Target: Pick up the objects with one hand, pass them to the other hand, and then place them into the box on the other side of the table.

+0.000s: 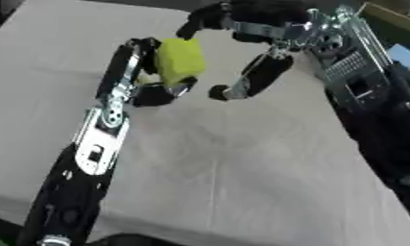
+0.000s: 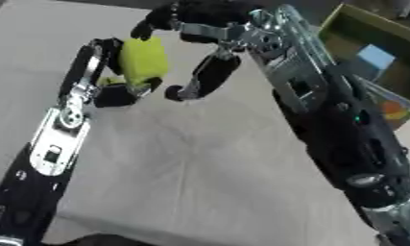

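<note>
Mid-handover, upper centre: yellow-green block [image 1: 179, 60] grasped by left hand [image 1: 154, 81]; right hand [image 1: 241, 57] spread, not yet closed; box [image 2: 369, 38] placement pending.

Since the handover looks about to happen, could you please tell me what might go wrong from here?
1. The left hand holds the yellow-green object above the table; the right hand is open beside it, so releasing early could drop it.
2. The box lies beyond the right arm, and carrying the object there may clip its rim.
</note>
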Robot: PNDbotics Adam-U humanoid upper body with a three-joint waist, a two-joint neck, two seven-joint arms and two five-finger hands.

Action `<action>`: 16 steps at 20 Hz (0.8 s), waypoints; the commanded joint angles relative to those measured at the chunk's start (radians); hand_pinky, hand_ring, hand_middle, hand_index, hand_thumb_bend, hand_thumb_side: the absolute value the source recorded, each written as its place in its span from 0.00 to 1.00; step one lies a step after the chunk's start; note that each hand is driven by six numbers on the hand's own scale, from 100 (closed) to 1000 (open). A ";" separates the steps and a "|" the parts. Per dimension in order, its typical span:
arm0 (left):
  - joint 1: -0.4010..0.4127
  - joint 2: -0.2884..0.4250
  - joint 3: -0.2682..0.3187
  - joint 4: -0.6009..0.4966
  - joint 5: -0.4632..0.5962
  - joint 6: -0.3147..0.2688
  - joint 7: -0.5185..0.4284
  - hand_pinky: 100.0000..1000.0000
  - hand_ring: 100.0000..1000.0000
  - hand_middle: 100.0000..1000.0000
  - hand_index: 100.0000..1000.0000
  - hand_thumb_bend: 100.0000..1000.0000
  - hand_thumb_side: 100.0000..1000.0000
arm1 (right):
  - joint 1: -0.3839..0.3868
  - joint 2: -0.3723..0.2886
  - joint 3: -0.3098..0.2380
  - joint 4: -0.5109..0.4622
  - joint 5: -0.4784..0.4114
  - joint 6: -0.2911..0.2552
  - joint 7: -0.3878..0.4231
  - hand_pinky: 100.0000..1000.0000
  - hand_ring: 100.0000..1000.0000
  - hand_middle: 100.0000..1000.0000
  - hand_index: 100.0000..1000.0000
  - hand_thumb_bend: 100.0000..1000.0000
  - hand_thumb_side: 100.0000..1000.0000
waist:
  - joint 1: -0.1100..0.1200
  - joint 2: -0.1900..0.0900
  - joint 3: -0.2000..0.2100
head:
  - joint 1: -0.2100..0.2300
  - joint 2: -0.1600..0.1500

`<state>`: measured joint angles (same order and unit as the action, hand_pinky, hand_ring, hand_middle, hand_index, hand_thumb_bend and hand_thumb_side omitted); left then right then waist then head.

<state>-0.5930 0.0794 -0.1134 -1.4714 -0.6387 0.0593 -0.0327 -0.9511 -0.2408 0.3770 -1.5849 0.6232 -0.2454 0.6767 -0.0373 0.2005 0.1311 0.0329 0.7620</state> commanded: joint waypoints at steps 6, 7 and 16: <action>-0.005 -0.017 0.002 -0.043 0.030 0.009 -0.005 0.42 0.36 0.20 0.38 0.00 0.20 | -0.006 0.010 -0.016 -0.019 0.079 0.003 -0.036 1.00 1.00 0.80 0.93 0.38 0.19 | 0.005 -0.007 -0.001 | 0.007 -0.001; -0.004 -0.017 0.001 -0.046 0.026 0.007 -0.002 0.42 0.36 0.20 0.38 0.00 0.20 | -0.004 0.013 -0.019 -0.019 0.087 0.013 -0.049 1.00 1.00 0.80 0.93 0.38 0.16 | 0.005 -0.006 -0.001 | 0.008 -0.001; 0.007 -0.027 -0.008 -0.059 -0.028 -0.021 0.009 0.42 0.36 0.20 0.38 0.00 0.16 | 0.000 0.036 -0.025 -0.025 0.138 0.090 -0.114 1.00 1.00 0.79 0.93 0.35 0.11 | 0.007 0.003 0.000 | 0.009 -0.011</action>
<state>-0.5741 0.0548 -0.1158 -1.5069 -0.6588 0.0452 -0.0254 -0.9353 -0.2052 0.3643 -1.5858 0.7515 -0.1637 0.5700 -0.0356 0.2183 0.1306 0.0400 0.7608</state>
